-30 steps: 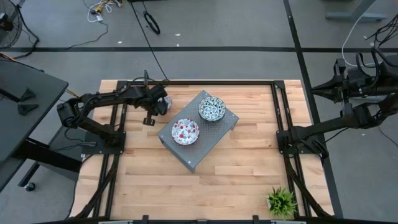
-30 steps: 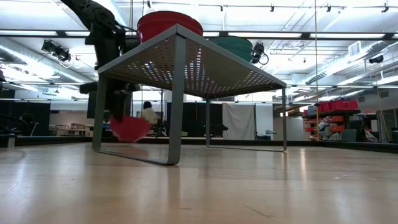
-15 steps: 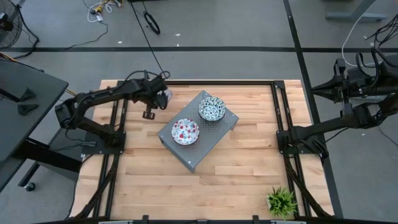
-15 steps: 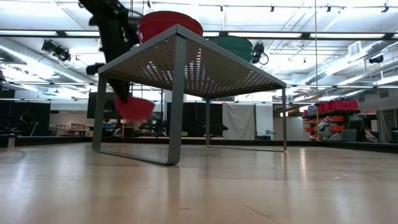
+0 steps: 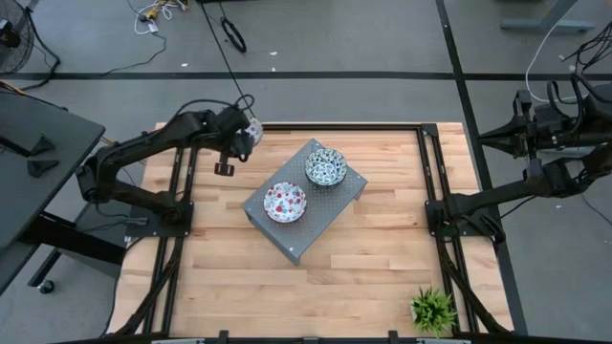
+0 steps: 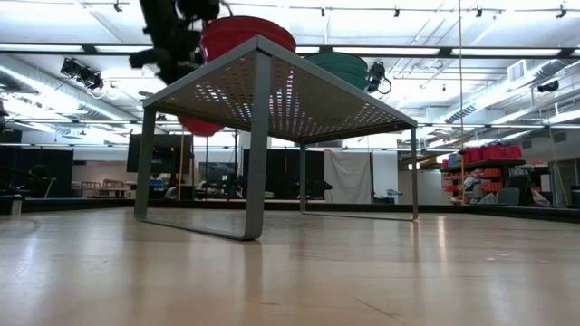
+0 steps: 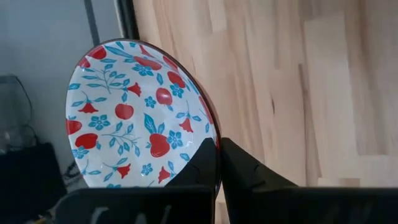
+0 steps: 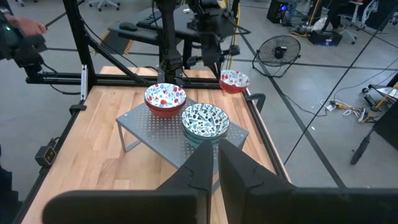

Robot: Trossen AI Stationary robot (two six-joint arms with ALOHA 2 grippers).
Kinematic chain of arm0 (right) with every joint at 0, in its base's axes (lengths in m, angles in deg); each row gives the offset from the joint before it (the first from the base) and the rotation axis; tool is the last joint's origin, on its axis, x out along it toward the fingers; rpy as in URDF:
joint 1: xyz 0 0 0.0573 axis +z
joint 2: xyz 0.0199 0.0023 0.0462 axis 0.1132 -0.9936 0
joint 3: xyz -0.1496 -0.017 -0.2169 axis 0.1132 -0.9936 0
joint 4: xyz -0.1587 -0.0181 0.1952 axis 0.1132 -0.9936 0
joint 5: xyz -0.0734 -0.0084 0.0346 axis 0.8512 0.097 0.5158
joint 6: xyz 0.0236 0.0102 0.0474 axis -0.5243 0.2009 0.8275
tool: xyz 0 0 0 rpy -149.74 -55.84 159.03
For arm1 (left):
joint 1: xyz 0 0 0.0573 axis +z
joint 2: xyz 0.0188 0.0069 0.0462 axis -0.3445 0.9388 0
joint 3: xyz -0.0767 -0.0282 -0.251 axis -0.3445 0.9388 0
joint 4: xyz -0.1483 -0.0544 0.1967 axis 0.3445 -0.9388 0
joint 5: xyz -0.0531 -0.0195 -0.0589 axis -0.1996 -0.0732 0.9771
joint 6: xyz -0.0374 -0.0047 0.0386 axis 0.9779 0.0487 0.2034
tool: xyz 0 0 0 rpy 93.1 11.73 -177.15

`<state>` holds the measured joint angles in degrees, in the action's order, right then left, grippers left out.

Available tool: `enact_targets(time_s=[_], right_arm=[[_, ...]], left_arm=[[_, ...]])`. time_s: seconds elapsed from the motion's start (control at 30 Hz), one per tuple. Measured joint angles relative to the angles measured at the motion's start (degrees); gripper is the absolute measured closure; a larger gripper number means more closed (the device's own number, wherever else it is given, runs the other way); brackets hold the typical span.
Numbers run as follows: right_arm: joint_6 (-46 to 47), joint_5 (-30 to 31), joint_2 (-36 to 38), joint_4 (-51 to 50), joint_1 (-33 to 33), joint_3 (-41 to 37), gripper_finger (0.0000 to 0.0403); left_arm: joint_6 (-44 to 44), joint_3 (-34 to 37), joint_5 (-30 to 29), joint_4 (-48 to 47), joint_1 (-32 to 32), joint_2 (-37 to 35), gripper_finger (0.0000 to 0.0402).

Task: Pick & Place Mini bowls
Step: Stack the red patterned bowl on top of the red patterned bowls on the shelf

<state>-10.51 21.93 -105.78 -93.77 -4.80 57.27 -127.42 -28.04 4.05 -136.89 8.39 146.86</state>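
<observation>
While the wooden tabletop (image 5: 373,258) spreads beneath us, we see a grey perforated stand (image 5: 316,225) at its middle carrying a red-patterned bowl (image 5: 285,202) and a teal-patterned bowl (image 5: 325,168) side by side. Our left gripper (image 5: 244,137) hangs in the air near the tabletop's far left edge, fingers (image 7: 239,171) clenched on the rim of a second red bowl (image 7: 134,115). Our right gripper (image 8: 216,163) waits beyond the right edge, fingers pinched together, holding nothing.

You see a red-patterned bowl (image 5: 285,202) and a teal-patterned bowl (image 5: 325,168) upright on the grey stand (image 5: 311,229); another red-patterned bowl (image 7: 140,118) is held tilted in the air beside it.
</observation>
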Motion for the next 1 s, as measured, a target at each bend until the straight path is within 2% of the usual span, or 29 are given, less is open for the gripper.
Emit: enact_targets(time_s=[0.37,1.0], right_arm=[[0.0,0.0,0.0,0.0,0.0,0.0,0.0376],[0.0,0.0,0.0,0.0,0.0,0.0,0.0376]], left_arm=[[0.1,-12.1,-0.8,-2.6,-7.0,0.0,0.0393],[0.1,-28.3,-7.1,-8.5,-19.8,0.0,0.0393]])
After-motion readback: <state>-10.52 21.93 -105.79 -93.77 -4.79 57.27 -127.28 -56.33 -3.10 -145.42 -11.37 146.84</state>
